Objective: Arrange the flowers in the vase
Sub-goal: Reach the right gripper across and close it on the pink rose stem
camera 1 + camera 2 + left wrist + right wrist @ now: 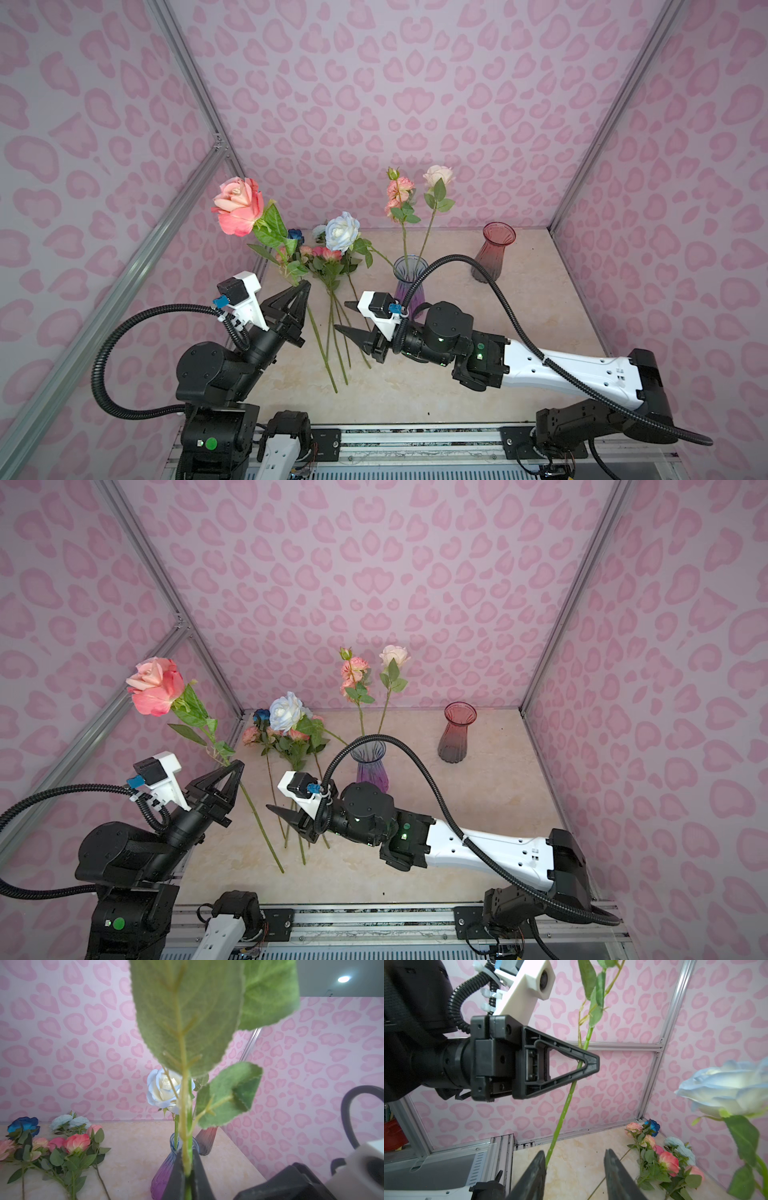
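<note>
Coral rose (237,206) hangs raised to the left of the purple vase (409,274), the left gripper (303,286) clamped on its stem (323,353). That stem slants with the head away from the vase and the cut end low. Right gripper (341,316), jaws apart and empty, lies between stem and vase.

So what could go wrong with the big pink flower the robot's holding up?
1. The left gripper pinches the coral rose only by its thin stem, far below its big head, so the flower could swing or slip.
2. The right gripper has its jaws apart beside the stem's lower end, so nothing steadies that end; it might miss the vase mouth.
3. The purple vase already holds a pink spray and a cream rose; a bump could tip it.
</note>
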`<state>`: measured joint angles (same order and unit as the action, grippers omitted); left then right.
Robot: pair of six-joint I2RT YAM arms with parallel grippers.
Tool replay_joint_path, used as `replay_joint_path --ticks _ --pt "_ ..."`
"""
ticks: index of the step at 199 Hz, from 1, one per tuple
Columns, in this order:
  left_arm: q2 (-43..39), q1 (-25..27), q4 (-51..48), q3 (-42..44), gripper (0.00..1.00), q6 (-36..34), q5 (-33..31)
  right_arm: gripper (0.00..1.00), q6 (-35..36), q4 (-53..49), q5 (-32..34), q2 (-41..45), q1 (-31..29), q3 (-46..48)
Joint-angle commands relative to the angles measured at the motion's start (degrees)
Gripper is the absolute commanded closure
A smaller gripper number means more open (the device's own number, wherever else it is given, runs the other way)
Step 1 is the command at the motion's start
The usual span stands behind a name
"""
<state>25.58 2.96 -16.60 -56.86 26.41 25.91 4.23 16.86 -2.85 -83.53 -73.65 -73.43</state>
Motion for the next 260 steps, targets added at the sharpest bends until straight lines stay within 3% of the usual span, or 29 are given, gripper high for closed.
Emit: replay_joint_path --ticks 1,43,66,102,130,175,209,232,249,260 --pt "-0.2 -0.1 6.3 1.6 0.97 4.0 3.4 0.5 0.0 0.5 -1.5 -2.9 0.1 -2.9" --pt "0.0 0.0 8.8 3.1 0.97 5.4 4.1 0.52 -4.6 -0.2 -5.5 -7.8 1.9 -8.3" --pt "0.1 0.0 9.8 3.5 0.97 5.6 4.4 0.58 -7.6 0.5 -7.3 -9.4 3.1 -9.6" --pt "0.8 0.2 11.4 3.8 0.97 5.5 5.4 0.66 -8.9 -0.3 -9.3 -11.2 3.9 -11.2" --pt "1.4 0.2 13.1 4.2 0.97 4.9 5.8 0.67 -9.2 -1.1 -9.9 -11.8 4.0 -11.2" --pt "2.5 0.3 14.5 4.9 0.97 5.0 6.8 0.93 -9.9 0.1 -9.8 -10.8 5.0 -10.4" --pt "2.9 0.3 13.8 4.0 0.74 3.9 7.1 1.0 -10.1 1.4 -9.8 -10.4 5.1 -9.6" --pt "3.0 0.3 13.5 3.0 0.65 3.6 7.3 1.0 -9.7 2.3 -9.5 -10.1 5.1 -9.2" --pt "3.2 0.3 13.1 2.4 0.45 3.4 7.1 1.0 -9.5 2.9 -9.2 -9.9 5.1 -8.9" --pt "3.0 0.3 12.5 1.6 0.37 2.7 6.9 1.0 -9.2 3.5 -8.8 -9.2 5.2 -8.4"
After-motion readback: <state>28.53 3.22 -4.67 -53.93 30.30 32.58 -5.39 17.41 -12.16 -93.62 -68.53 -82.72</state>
